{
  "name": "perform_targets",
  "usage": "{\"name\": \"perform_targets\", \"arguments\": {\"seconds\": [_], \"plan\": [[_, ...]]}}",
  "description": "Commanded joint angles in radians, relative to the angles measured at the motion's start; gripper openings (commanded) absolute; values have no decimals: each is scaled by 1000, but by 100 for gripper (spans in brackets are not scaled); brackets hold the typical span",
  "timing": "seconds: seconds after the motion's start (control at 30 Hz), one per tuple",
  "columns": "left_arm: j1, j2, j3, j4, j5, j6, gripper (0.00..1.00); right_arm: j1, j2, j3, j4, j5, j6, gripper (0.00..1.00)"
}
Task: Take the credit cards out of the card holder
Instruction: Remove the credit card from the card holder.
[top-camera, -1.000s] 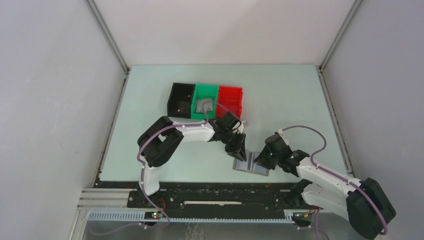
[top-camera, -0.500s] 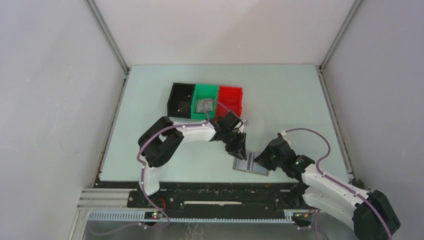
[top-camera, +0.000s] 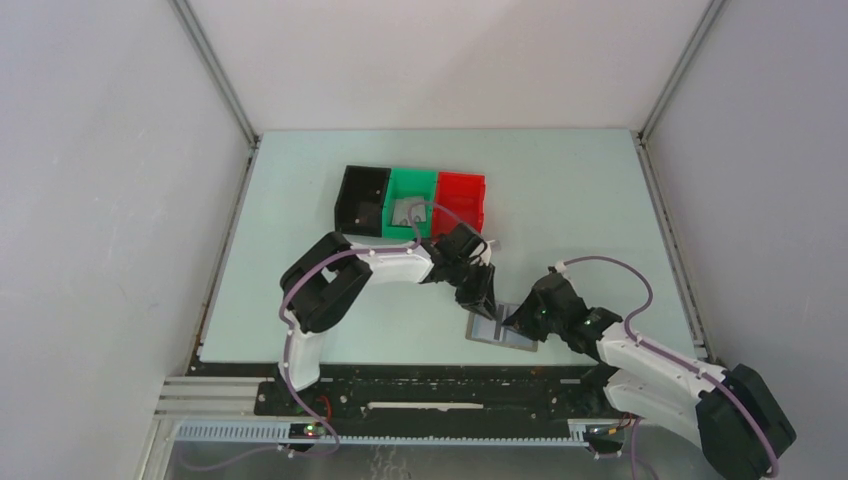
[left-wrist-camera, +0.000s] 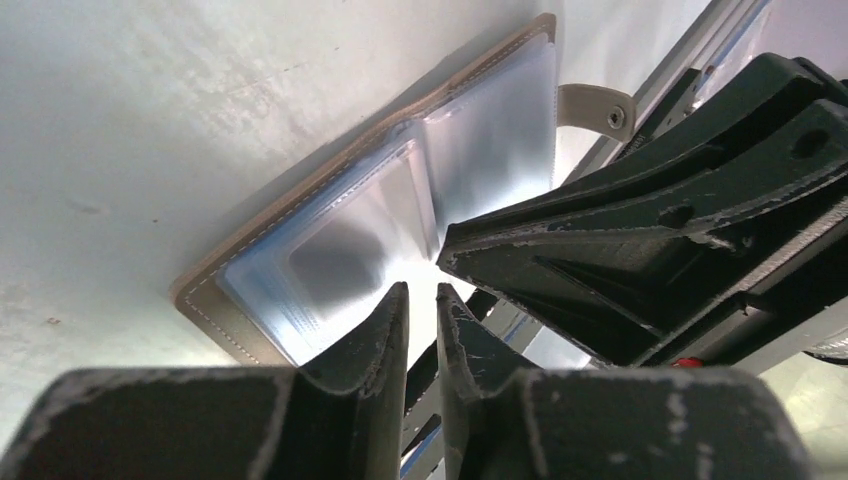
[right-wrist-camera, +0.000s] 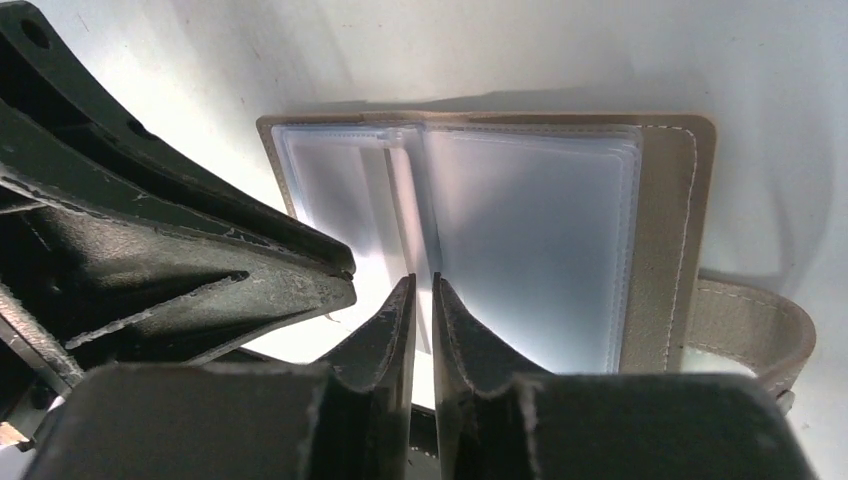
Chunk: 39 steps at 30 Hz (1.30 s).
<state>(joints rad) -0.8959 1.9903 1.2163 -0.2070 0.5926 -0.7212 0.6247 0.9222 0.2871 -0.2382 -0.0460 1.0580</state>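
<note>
The card holder (top-camera: 503, 327) lies open and flat near the table's front edge, its tan cover (right-wrist-camera: 665, 230) under clear sleeves (left-wrist-camera: 340, 240) and its closing tab (right-wrist-camera: 750, 320) sticking out to one side. No credit cards can be made out in the sleeves. My left gripper (top-camera: 484, 300) points down at the holder's far left part. In the left wrist view its tips (left-wrist-camera: 422, 287) stand a narrow slit apart, with nothing seen between them. My right gripper (top-camera: 521, 319) comes in from the right. Its tips (right-wrist-camera: 423, 278) hover at the sleeves' middle fold, also a slim gap apart.
Black (top-camera: 361, 199), green (top-camera: 410, 205) and red (top-camera: 460, 203) bins stand in a row behind the arms. A grey flat piece (top-camera: 407, 212) lies in the green one. The two grippers' fingers nearly meet over the holder. The table's front edge (top-camera: 400, 362) runs just below it.
Both pairs of jaws have narrowed a little. The right gripper backed off slightly and has come back onto the holder's right half. The holder has stayed put.
</note>
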Motion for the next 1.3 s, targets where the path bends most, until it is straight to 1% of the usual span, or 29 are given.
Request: {"name": "perform_targets", "arguments": {"seconds": [0.0,0.07,0.17,0.3,0.47,0.57,0.67,0.87,0.97,1.1,1.27], "plan": [[-4,-18,-2,42,26,-17,21,7,-11,1,9,3,8,13],[-4,-32,3,14,-7,-3,25,7,-46,1,-24,19,8,9],[-3,-47,0,-25,-60,13,31,7,-125,11,-117,94,9,8],[-3,-43,-7,-40,-79,19,33,3,-245,32,-300,232,26,13],[-4,-42,-12,-49,-94,20,34,-40,-303,24,-422,280,54,19],[-3,-53,-10,-63,-115,29,35,-76,-284,14,-407,248,39,21],[-3,-84,-17,-78,-158,39,35,-103,-224,15,-366,202,18,22],[-4,-104,-21,-102,-217,56,34,-103,-87,4,-272,130,25,22],[-4,-99,-23,-104,-221,57,34,-100,-81,-3,-239,109,34,22],[-3,-85,-16,-120,-219,56,34,-100,-93,-3,-239,109,34,22],[-5,-118,-19,-154,-328,80,36,-100,-95,-5,-239,106,31,23]]}}
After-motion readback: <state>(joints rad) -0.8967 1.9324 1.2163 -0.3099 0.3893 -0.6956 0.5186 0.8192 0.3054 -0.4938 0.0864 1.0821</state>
